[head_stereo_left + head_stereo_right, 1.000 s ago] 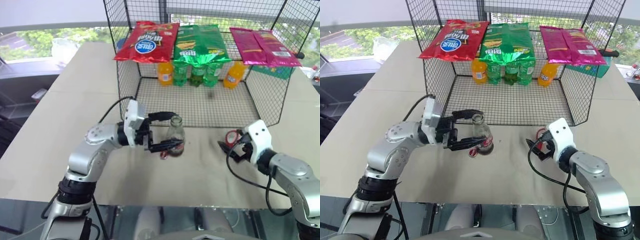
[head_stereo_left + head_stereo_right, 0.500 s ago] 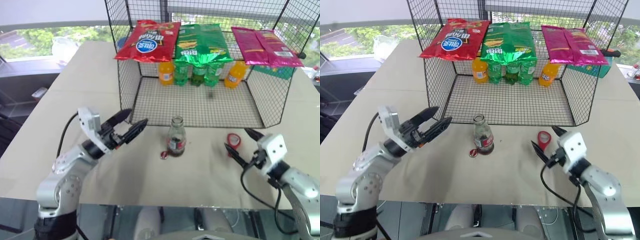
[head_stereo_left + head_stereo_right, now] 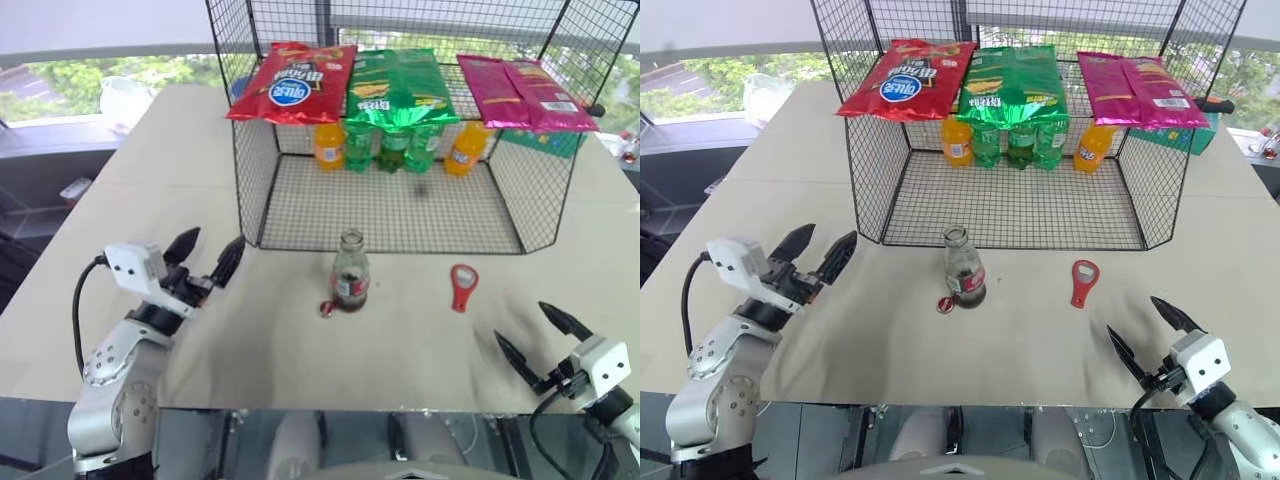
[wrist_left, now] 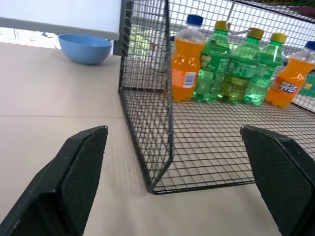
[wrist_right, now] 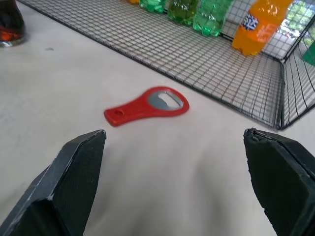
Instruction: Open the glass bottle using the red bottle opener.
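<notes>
On the table before the wire cage (image 3: 400, 190), my glass bottle (image 3: 350, 273) stands uncapped, cap (image 3: 326, 309) beside it; red bottle opener (image 3: 462, 287) lies flat nearby. Left gripper (image 3: 205, 258) and right gripper (image 3: 540, 345) hang spread wide, empty: the job looks done.

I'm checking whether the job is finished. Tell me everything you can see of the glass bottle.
The glass bottle is small, of clear glass, with dark liquid low in its body, a red label band and a narrow neck. Its mouth looks uncapped, and a small red cap lies on the table beside its base. It stands upright just in front of the wire cage, left of the red bottle opener. Neither claw touches it.
</notes>
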Controlling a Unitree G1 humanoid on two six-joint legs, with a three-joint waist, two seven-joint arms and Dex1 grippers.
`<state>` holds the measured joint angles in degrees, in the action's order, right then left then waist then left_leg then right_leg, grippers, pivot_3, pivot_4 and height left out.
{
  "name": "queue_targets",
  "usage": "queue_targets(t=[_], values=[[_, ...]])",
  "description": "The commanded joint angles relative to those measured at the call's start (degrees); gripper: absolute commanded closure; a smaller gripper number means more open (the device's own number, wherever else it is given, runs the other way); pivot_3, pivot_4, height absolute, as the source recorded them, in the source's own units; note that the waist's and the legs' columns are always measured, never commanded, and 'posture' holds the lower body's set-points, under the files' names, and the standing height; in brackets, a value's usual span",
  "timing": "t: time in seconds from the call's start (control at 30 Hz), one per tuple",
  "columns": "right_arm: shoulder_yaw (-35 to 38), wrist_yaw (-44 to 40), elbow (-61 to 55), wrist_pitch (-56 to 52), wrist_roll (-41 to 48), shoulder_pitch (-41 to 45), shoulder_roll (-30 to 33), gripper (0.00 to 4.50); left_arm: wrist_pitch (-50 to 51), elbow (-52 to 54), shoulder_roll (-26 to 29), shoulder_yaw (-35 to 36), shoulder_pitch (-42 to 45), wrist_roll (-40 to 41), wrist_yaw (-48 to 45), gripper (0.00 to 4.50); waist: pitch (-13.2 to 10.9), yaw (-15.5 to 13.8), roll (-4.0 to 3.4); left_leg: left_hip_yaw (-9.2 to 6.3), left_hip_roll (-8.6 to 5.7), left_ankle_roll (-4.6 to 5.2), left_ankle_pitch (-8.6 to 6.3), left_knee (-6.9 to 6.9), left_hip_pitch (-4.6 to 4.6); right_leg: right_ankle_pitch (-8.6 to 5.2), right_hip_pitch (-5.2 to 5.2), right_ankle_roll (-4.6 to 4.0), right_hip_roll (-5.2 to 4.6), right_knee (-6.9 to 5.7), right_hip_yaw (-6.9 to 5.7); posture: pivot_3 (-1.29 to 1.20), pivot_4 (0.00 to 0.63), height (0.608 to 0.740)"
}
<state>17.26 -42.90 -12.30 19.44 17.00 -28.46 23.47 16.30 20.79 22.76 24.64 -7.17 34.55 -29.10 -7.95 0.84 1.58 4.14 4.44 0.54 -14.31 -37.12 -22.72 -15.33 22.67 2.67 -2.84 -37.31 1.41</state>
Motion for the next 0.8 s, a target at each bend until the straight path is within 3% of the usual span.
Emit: queue_targets(t=[0.03, 0.43, 0.8], values=[[0.4, -0.5, 0.0, 1.9, 1.3, -0.3, 0.4, 0.00, -0.7, 0.1, 1.7, 2.6, -1.4, 1.4, -1.8, 0.04, 0.0, -0.2, 0.00, -0.02, 0.00, 0.00, 0.00, 0.00, -0.01, 0.00, 0.00, 0.00, 0.00, 0.00, -0.03, 0.00, 0.150, 0.740], [3.6, -3.7, 1.5, 1.4, 7.1, 1.1, 4.5, 0.00, -0.9, 0.4, 11.5, 7.5, -11.0, 6.4, -18.0, 0.04, -0.1, -0.2, -0.01, 0.03, 0.03, -0.01, -0.01, 0.01, -0.02, -0.02, 0.04, -0.03, -0.06, 0.01, -0.05, 0.00, 0.150, 0.740], [10.3, -4.2, -4.2, 1.9, 15.5, -4.5, 2.9, 0.00, -4.5, 0.1, 9.6, 10.0, -13.3, 6.8, -20.6, 0.04, -0.1, -0.4, -0.01, 0.02, 0.05, -0.01, -0.01, 0.01, -0.03, -0.02, 0.03, -0.02, -0.06, 0.03, -0.07, 0.00, 0.150, 0.740]])
